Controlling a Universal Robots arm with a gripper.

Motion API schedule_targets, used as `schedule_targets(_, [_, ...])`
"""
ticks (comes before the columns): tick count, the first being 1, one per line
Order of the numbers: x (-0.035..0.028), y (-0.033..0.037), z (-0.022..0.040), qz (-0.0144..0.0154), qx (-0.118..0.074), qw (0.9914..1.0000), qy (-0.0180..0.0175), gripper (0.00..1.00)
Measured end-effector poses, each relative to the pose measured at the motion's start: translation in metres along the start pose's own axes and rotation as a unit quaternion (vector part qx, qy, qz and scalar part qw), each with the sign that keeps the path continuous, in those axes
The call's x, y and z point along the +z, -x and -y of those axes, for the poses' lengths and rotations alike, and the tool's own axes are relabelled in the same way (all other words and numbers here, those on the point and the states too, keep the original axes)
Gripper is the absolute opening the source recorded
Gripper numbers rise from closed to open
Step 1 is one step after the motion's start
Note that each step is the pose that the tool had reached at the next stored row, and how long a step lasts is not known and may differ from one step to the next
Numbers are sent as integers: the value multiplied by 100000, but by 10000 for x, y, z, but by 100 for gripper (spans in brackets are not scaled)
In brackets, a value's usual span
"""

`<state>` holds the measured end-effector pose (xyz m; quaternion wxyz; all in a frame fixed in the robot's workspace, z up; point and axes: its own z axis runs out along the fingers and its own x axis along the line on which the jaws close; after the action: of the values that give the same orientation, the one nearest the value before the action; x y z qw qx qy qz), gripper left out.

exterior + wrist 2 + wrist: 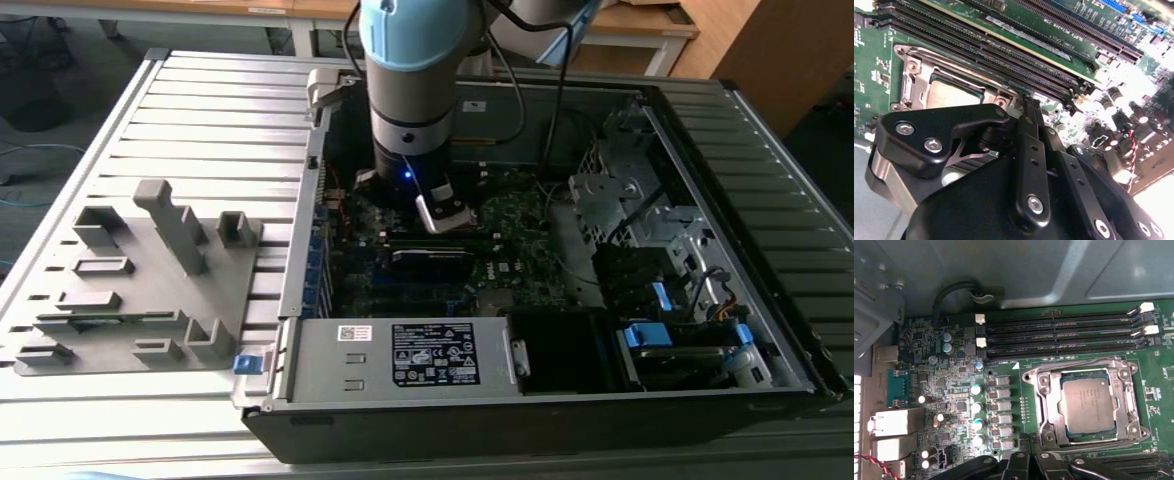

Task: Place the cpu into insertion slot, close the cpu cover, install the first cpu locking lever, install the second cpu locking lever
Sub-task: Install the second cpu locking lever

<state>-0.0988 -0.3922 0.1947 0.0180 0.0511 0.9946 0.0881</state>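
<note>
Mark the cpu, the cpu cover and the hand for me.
cpu [1088, 405], first wrist view, middle of its metal top.
cpu cover [1046, 407], first wrist view, one side bar of the frame.
hand [1030, 107], second wrist view, at the fingertips.

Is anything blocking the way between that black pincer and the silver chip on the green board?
Nothing visible blocks the way. In the first wrist view the cpu already lies in its socket with the cpu cover framing it, and the pincer sits right at the socket's edge with only that frame between.
</note>
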Motion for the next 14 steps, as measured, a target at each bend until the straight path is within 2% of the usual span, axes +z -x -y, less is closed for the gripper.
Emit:
schedule_targets(9, [15, -17, 11, -12, 0, 100000, 53, 11])
schedule_targets(12, [1, -16, 8, -11, 4, 100000, 52, 11])
schedule_targets(14, [-30, -13, 2, -7, 2, 100000, 61, 11])
